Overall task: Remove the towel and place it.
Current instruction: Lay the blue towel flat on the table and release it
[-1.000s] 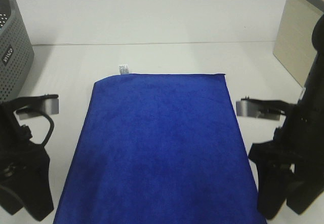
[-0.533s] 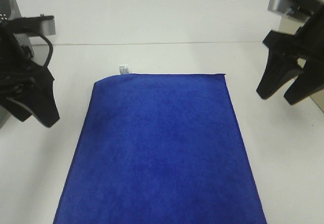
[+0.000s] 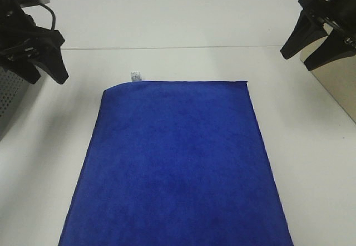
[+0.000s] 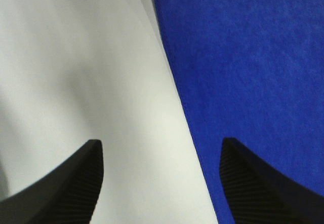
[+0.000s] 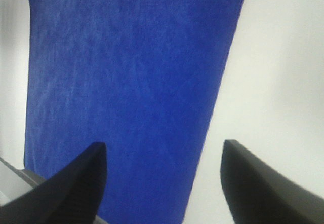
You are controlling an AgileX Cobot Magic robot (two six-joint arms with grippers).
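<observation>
The royal-blue towel (image 3: 177, 162) lies flat and spread out on the white table (image 3: 183, 23), with its small white label (image 3: 135, 75) at the far left corner. My left gripper (image 3: 45, 74) hovers off the towel's far left corner, open and holding nothing. My right gripper (image 3: 300, 58) hangs off the far right corner, open and empty as well. The left wrist view shows the towel (image 4: 243, 72) beside bare table, seen between the spread fingers (image 4: 76, 183). In the right wrist view the towel (image 5: 131, 82) covers the left and middle, with bare table along the right side.
A grey perforated basket (image 3: 8, 98) stands at the left edge, partly behind my left arm. A beige box (image 3: 334, 84) sits at the right edge beneath my right arm. A seam line (image 3: 178, 47) crosses the table beyond the towel.
Both arms have swung from low beside the towel's near half up toward its far corners. The towel has not moved.
</observation>
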